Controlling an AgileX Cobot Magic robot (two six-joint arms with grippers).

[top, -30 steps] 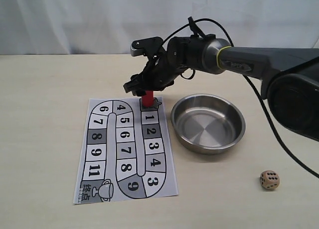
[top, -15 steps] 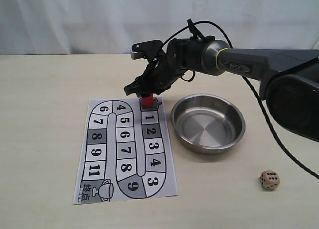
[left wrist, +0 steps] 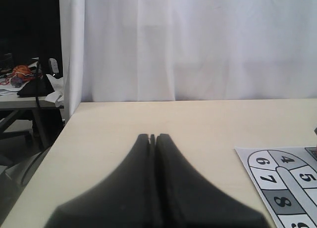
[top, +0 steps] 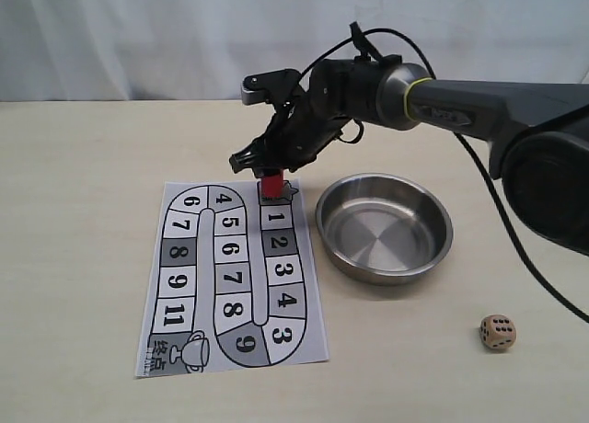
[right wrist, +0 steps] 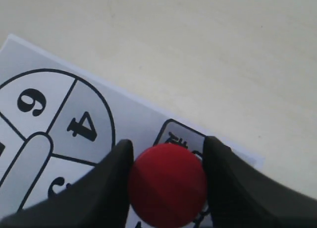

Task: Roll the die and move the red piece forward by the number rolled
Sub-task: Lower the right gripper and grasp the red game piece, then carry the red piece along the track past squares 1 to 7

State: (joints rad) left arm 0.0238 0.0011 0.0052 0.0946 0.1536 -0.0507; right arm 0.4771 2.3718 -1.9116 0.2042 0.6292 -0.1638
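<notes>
The red piece stands upright on the start square at the top of the paper game board, just above square 1. My right gripper has come down over it, one finger on each side. In the right wrist view both fingers press the round red top, so the right gripper is shut on the red piece. The beige die lies on the table at the front right, several pips facing me. My left gripper is shut and empty, well above bare table left of the board.
A steel bowl sits empty just right of the board, between the red piece and the die. A white curtain backs the table. In the left wrist view, the table edge drops off towards a cluttered room.
The right gripper has sunk a little lower over the red piece, so less of the red shows below the fingers. The die, bowl and board have not moved.
</notes>
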